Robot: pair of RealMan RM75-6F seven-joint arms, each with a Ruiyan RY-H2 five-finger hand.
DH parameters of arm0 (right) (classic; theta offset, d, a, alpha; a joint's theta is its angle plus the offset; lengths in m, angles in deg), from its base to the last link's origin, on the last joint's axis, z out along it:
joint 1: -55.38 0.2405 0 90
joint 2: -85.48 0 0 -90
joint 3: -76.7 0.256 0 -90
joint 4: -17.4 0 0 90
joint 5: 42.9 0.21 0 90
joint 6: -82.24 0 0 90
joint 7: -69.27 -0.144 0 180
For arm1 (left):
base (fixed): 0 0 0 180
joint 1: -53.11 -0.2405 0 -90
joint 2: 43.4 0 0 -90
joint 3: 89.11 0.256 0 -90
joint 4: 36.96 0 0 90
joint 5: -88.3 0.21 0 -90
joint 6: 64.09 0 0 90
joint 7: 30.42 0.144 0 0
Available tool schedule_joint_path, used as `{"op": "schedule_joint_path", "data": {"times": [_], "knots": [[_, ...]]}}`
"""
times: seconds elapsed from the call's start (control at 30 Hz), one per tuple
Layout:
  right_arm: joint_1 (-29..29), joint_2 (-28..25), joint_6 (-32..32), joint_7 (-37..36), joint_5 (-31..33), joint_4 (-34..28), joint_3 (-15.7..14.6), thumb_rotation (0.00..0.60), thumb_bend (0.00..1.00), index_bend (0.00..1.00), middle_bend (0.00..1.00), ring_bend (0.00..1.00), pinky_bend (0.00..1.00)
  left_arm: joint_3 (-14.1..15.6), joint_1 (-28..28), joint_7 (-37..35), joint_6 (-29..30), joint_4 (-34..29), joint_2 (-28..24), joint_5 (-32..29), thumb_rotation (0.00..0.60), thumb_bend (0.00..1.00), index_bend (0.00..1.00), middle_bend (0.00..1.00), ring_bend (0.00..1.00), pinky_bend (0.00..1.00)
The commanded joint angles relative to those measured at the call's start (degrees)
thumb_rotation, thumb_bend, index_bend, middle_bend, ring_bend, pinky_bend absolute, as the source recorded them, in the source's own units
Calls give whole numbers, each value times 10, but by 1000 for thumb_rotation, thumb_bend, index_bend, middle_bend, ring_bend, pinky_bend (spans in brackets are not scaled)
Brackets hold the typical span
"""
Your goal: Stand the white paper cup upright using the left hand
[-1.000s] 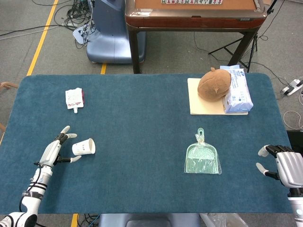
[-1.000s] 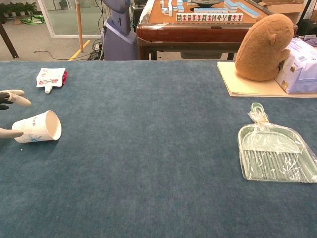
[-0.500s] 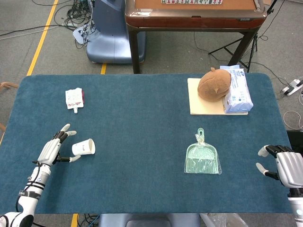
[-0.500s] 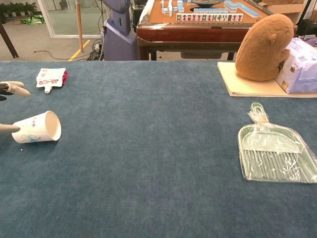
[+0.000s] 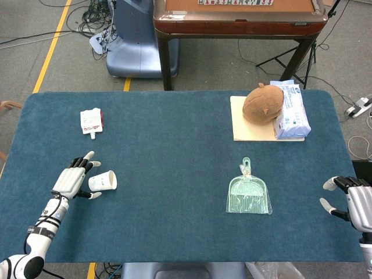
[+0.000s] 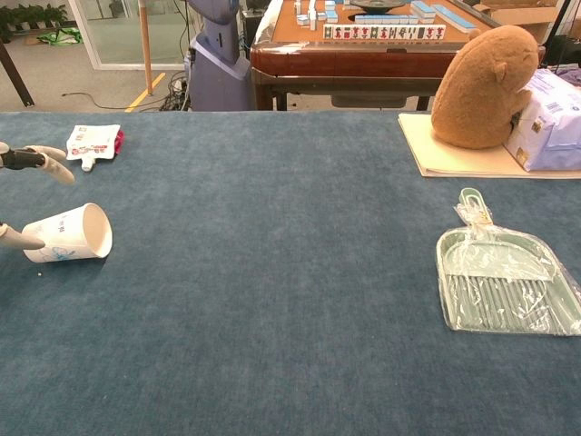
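Cup (image 5: 103, 181): white paper, lying on its side at the lower left of the table (image 5: 174, 145), mouth toward frame right. Left robot hand (image 5: 72, 181): just beside the cup's base, fingers spread, holding nothing; a fingertip (image 6: 20, 241) at or near the cup wall, contact uncertain. Step in hand: approach, grasp not yet made. Next move, by judgement: close around the body, then tip the base down

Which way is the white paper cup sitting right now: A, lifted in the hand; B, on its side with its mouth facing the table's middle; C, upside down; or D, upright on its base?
B: the white paper cup lies sideways on the table, mouth open toward the middle.
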Motion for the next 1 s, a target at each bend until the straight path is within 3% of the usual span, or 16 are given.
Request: {"op": "schedule_joint_path", "data": {"times": [0.03, 0.2, 0.57, 1.0], "knots": [[0, 0, 1, 0, 0, 0, 0, 600, 197, 527, 520, 439, 466, 2, 22, 87, 17, -10, 2, -28, 600, 66, 205, 0, 0, 0], [0, 1, 1, 1, -1, 0, 0, 600, 196, 527, 520, 438, 466, 14, 45, 180, 9, -27, -10, -59, 600, 66, 193, 0, 0, 0], [1, 2, 5, 1, 1, 1, 0, 600, 196, 527, 520, 438, 466, 33, 105, 313, -25, -94, -56, -178, 600, 66, 155, 0, 0, 0], [1, 1, 5, -1, 0, 1, 0, 600, 197, 527, 520, 438, 466, 44, 178, 386, -18, -132, -58, -290, 600, 67, 166, 0, 0, 0]]}}
